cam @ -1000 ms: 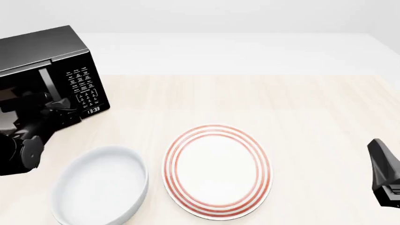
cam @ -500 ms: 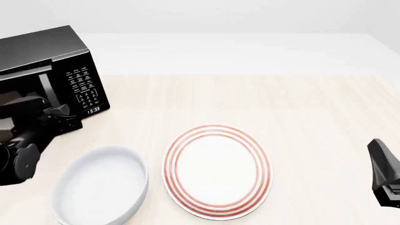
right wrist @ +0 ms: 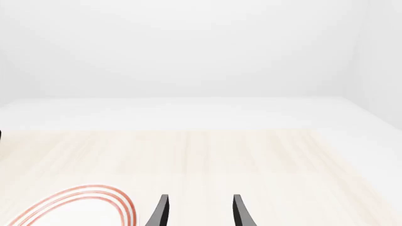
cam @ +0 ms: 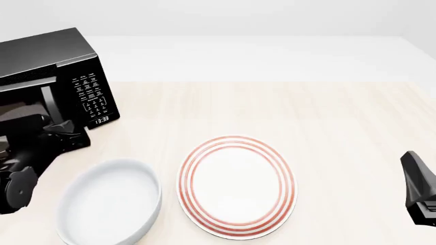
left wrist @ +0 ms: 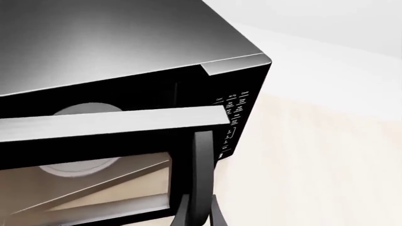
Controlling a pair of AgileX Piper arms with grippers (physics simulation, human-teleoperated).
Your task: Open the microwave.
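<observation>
The black microwave (cam: 61, 56) stands at the table's far left, its keypad (cam: 92, 94) facing me. Its dark glass door is ajar. In the left wrist view the door (left wrist: 113, 127) stands away from the body and the white turntable (left wrist: 88, 109) shows in the gap. My left gripper (cam: 68, 131) is shut on the vertical grey handle (left wrist: 202, 165), with a finger (left wrist: 180, 214) on each side of it. My right gripper (cam: 421, 189) is open and empty at the right edge, far from the microwave; its fingers (right wrist: 162, 209) show over bare table.
A white bowl (cam: 109, 201) sits near the front left, just right of my left arm. A white plate with red rings (cam: 237, 186) lies at the front centre and also shows in the right wrist view (right wrist: 82, 207). The light wooden table (cam: 327, 112) stretches right.
My left gripper has moved toward me and down the view while holding the handle. The microwave door has swung a little further open. The right arm has not moved.
</observation>
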